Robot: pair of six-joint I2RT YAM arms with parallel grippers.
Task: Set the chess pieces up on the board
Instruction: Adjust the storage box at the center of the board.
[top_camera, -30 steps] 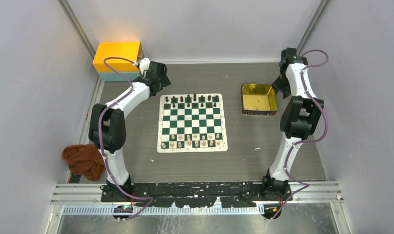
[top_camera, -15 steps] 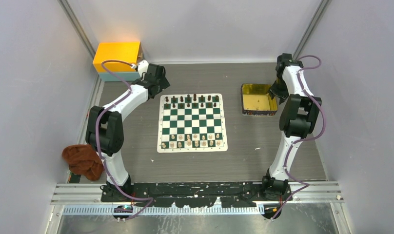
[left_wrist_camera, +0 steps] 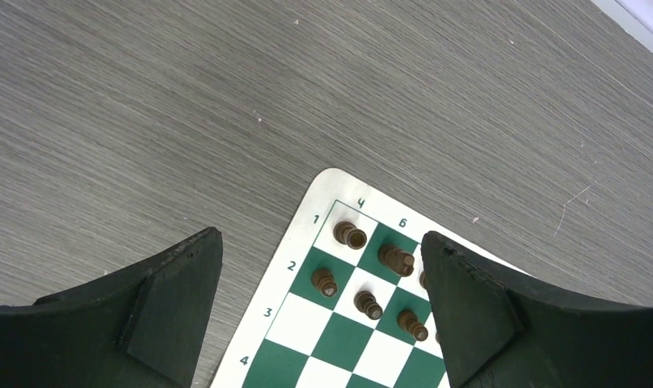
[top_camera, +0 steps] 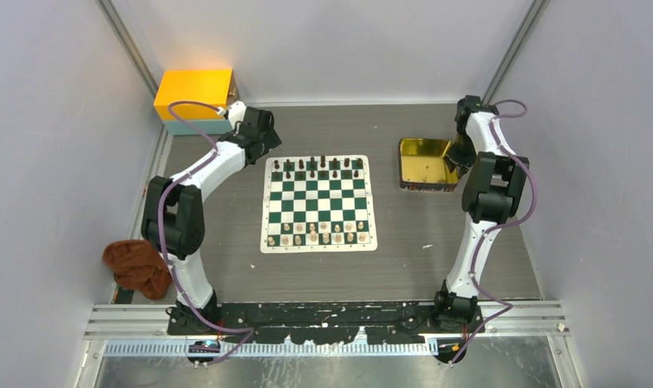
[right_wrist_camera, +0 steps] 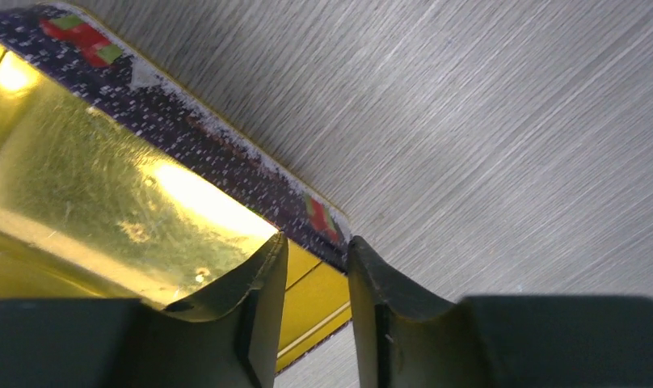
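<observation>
The board (top_camera: 318, 204) lies flat at the table's middle. Dark chess pieces (top_camera: 317, 168) fill its two far rows and pale chess pieces (top_camera: 317, 234) its two near rows. My left gripper (top_camera: 263, 133) is open and empty, hovering off the board's far left corner. In the left wrist view it (left_wrist_camera: 319, 237) frames several dark pieces (left_wrist_camera: 349, 235) on that corner of the board (left_wrist_camera: 295, 319). My right gripper (top_camera: 461, 153) is at the right wall of the gold tray (top_camera: 424, 166). In the right wrist view its fingers (right_wrist_camera: 263, 275) straddle the tray's wall (right_wrist_camera: 323, 279), one inside and one outside.
An orange box (top_camera: 194, 93) on a teal base stands at the back left corner. A brown cloth (top_camera: 137, 267) lies at the left edge near the left arm's base. Grey walls enclose the table on three sides.
My right gripper has moved left onto the gold tray's right wall, and the tray has shifted slightly. My left arm has stayed in about the same place.
</observation>
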